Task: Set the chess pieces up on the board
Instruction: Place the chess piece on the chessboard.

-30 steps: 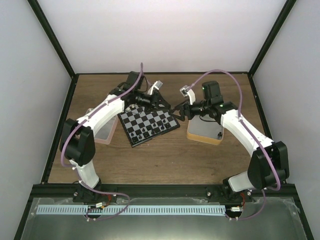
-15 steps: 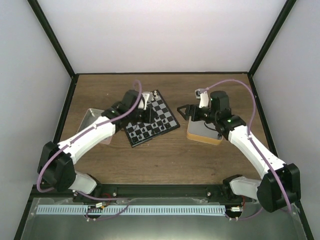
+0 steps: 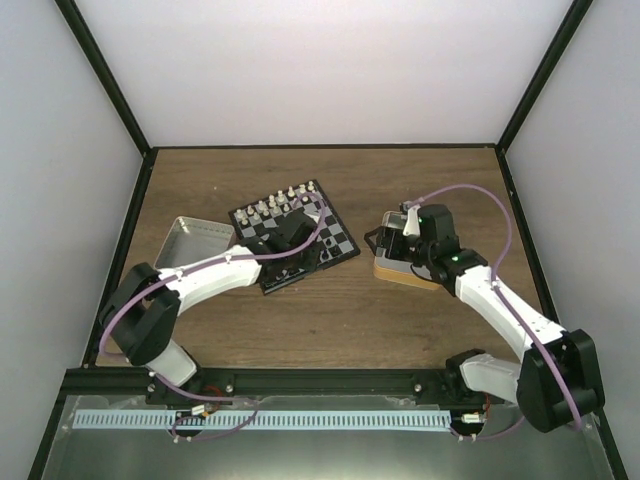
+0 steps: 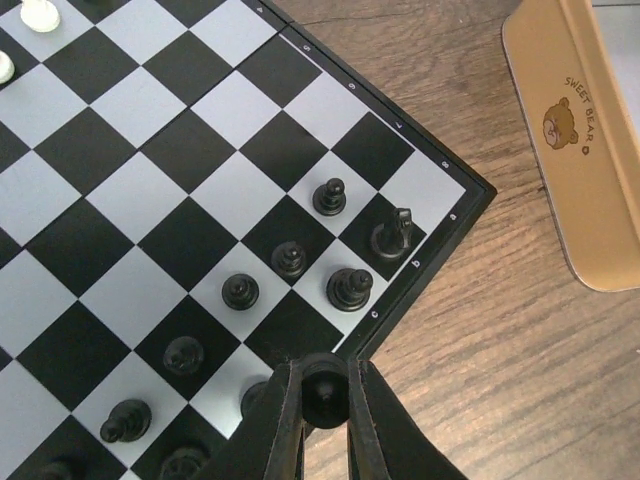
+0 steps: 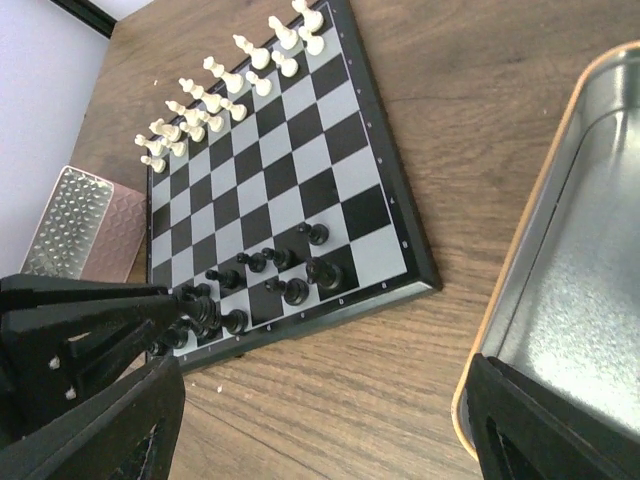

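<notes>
Pinching a black piece [image 4: 322,383] in left gripper [image 4: 323,405] over the board's [image 4: 120,190] near edge — placing step. Next, likely: lowering onto a free edge square, releasing. Holding right gripper [image 3: 388,240] spread by the tin [image 5: 560,250].

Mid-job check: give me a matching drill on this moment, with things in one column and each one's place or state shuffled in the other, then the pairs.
Things
1. left claw
2. right claw
3. white pieces
4. silver tin

Places or states
A. in two rows along the far edge of the board
B. open, nothing between its fingers
C. lying on the table, left of the board
D. shut on a black piece at the board's near edge

Pairs: 1-D, 2-B, 3-A, 4-C
</notes>
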`<act>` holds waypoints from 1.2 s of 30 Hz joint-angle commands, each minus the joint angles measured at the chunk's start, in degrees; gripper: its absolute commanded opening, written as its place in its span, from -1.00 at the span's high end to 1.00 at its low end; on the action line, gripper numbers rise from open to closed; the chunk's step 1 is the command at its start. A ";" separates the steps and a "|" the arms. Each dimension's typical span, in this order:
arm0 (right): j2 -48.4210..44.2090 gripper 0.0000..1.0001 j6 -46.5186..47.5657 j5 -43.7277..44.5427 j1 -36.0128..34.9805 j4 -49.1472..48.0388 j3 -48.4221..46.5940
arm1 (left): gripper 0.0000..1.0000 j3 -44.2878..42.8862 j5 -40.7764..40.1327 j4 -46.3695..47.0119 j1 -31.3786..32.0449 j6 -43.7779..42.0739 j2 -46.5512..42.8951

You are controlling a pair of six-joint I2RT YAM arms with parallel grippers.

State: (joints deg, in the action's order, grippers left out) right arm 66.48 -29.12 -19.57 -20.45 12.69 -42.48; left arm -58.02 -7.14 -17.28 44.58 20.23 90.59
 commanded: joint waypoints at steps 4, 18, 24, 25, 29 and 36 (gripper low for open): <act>-2.93 -0.58 -1.64 1.03 -0.30 -4.24 2.20 | 0.92 -1.03 -0.04 4.79 0.42 -2.76 3.70; -3.73 -0.58 -1.64 3.01 -0.35 -2.61 2.85 | 0.92 -3.47 -0.71 2.99 0.42 -2.99 9.34; -3.77 -0.59 -1.94 4.14 -0.30 -2.47 3.05 | 0.90 -3.83 -0.74 2.69 0.29 -3.34 10.69; -3.74 -0.60 -1.91 4.14 -0.30 -2.49 3.07 | 0.89 -3.92 -0.77 2.69 0.31 -3.40 10.93; -3.47 -0.60 -1.99 3.93 -0.31 -2.58 3.03 | 0.84 -4.42 -1.39 2.40 0.29 -3.87 11.77; -3.54 -0.60 -2.07 4.00 -0.30 -2.41 3.20 | 0.65 -5.34 -2.15 1.52 0.32 -4.12 11.54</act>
State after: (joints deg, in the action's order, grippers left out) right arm 63.68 -30.94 -16.43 -20.45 10.46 -39.83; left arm -61.82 -8.14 -15.33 44.66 17.04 101.89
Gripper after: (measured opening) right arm 0.801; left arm 0.150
